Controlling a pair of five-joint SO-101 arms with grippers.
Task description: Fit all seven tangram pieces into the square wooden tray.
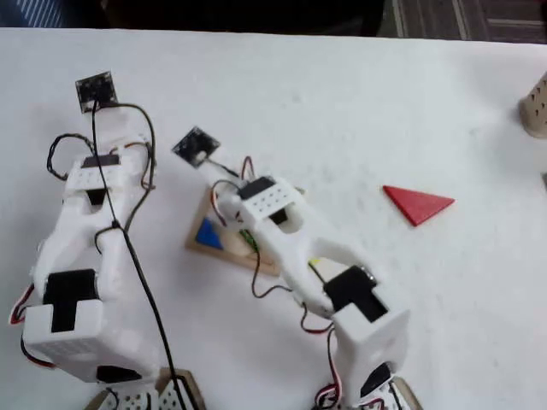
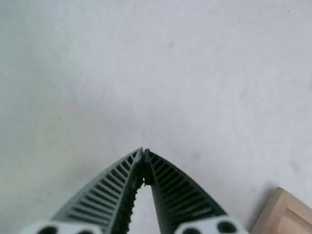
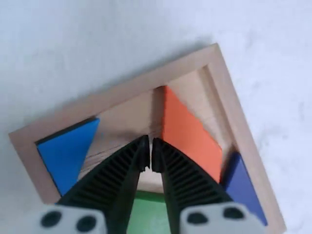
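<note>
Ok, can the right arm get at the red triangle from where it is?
Probably yes. The red triangle lies alone on bare table, apart from the tray, with nothing between. The right tool is shut over the tray, so it must open first.

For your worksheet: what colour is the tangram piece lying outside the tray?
The piece is red; high view shows it best.

One tray [image 3: 117, 92]; at least four pieces [image 3: 187, 136] inside; one red triangle [image 1: 418, 205] outside; two arms [image 1: 85, 248].
</note>
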